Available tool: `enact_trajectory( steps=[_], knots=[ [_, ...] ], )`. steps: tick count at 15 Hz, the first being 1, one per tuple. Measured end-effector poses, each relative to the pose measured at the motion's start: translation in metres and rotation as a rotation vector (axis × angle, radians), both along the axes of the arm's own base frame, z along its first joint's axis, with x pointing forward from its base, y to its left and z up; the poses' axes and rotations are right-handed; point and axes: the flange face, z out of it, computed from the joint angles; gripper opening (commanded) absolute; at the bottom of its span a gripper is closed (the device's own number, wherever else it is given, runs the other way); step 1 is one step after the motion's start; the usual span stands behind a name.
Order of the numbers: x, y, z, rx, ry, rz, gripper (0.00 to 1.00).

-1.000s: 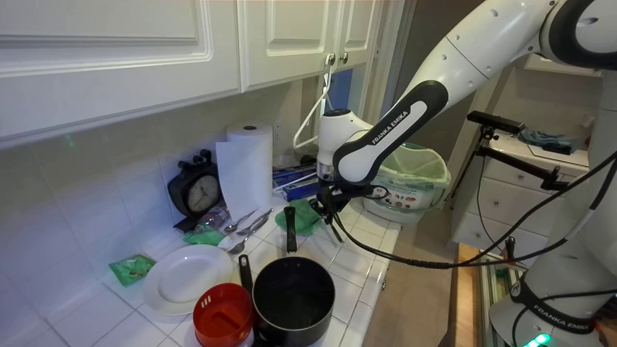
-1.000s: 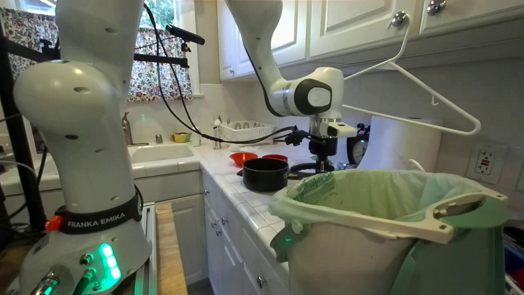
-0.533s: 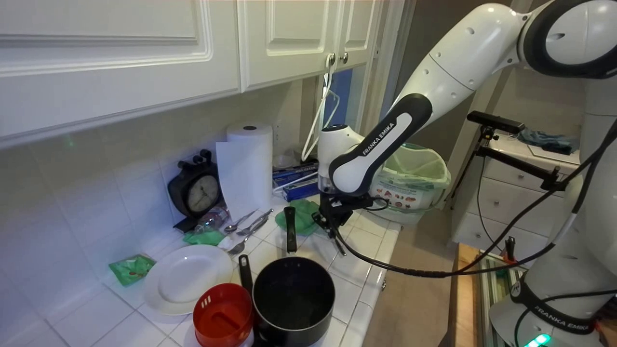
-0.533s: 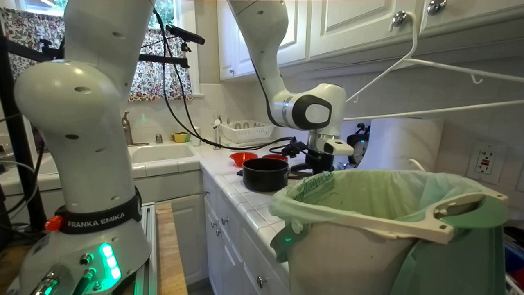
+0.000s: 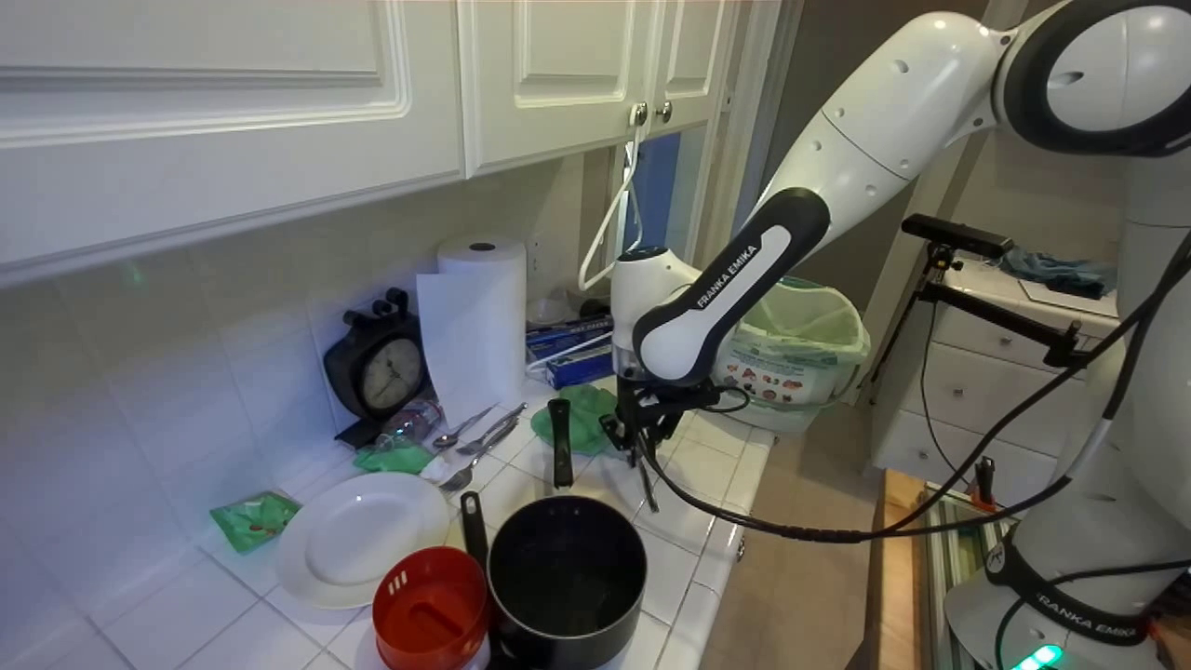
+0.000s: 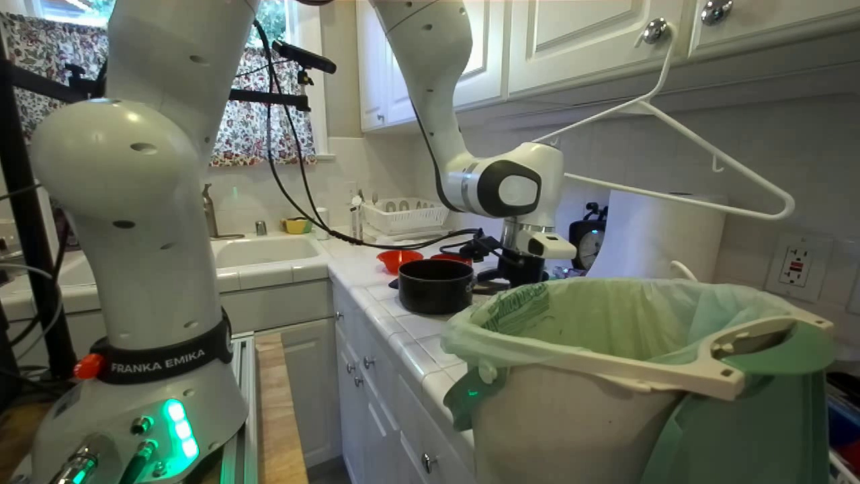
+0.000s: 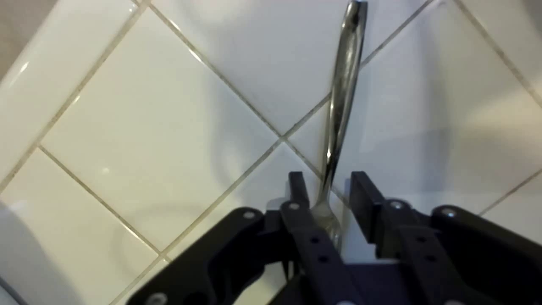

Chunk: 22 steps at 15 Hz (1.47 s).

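With 12 o'clock at the top of each view, the wrist view shows the shiny silver metal cutlery piece (image 7: 337,123) lying on the white tiled table (image 7: 161,106), its handle pointing to 12. The black gripper (image 7: 328,182) has its jaws standing apart, one at each side of the thin neck, and a gap is seen on both sides. The rounded table edge (image 7: 63,63) is at 10 o'clock, well apart from the jaws. White tiles extend at 9 and at 3.

In an exterior view, near the gripper, the black round cooking pot (image 5: 568,577) is at 7 o'clock and the crumpled green item (image 5: 588,421) at 10; the cream and pale green plastic bin (image 5: 768,380) stands at 2.

In both exterior views, the white plastic hanger (image 6: 643,105) hangs on a metal cabinet knob (image 6: 655,30); whether it touches the white robot arm (image 6: 433,74), I cannot tell.
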Motion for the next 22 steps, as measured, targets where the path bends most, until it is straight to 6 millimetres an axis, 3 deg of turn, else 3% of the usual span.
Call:
enact_trajectory(
  steps=[5, 6, 12, 22],
  knots=[
    [0.001, 0.001, 0.001, -0.006, -0.002, -0.002, 0.98],
    [0.001, 0.001, 0.003, -0.007, -0.005, -0.003, 1.00],
    [0.002, 0.001, 0.038, -0.017, -0.035, -0.026, 1.00],
    [-0.021, 0.009, 0.105, -0.091, -0.021, -0.004, 1.00]
  ],
)
